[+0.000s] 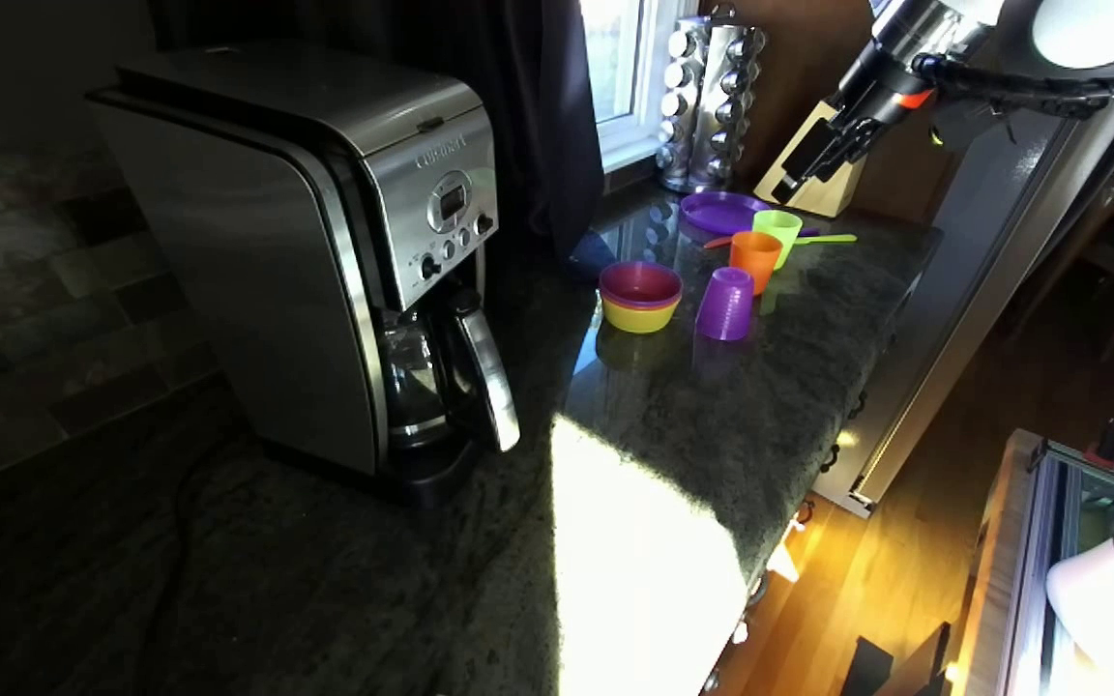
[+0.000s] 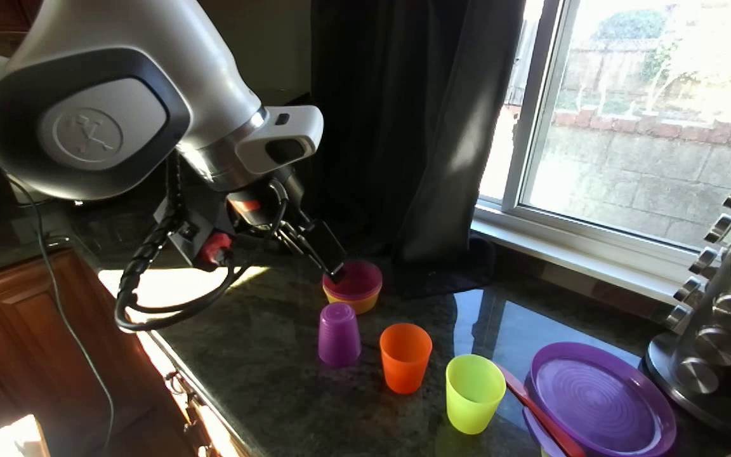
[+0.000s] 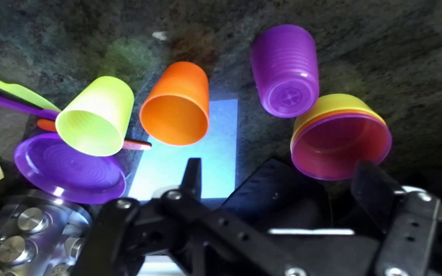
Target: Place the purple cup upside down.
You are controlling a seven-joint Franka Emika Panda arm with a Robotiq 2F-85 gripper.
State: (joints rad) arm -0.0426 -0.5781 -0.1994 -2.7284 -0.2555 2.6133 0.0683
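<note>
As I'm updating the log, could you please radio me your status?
End effector open, empty. Purple cup upside down on counter. Nothing atop it; orange cup and bowls nearby.

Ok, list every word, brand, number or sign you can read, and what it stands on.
"CUISINART": coffee maker, above its controls.
Coffee maker's display: too small to read.
Emblem on robot arm: no legible letters.
Base mark of purple cup: too blurred to read.

Blurry letters [image 1: 441, 152] on the coffee maker [image 1: 291, 271], left side of an exterior view, said CUISINART. A round sign [image 2: 89, 138] sat on the robot arm [image 2: 208, 101], upper left in an exterior view.
</note>
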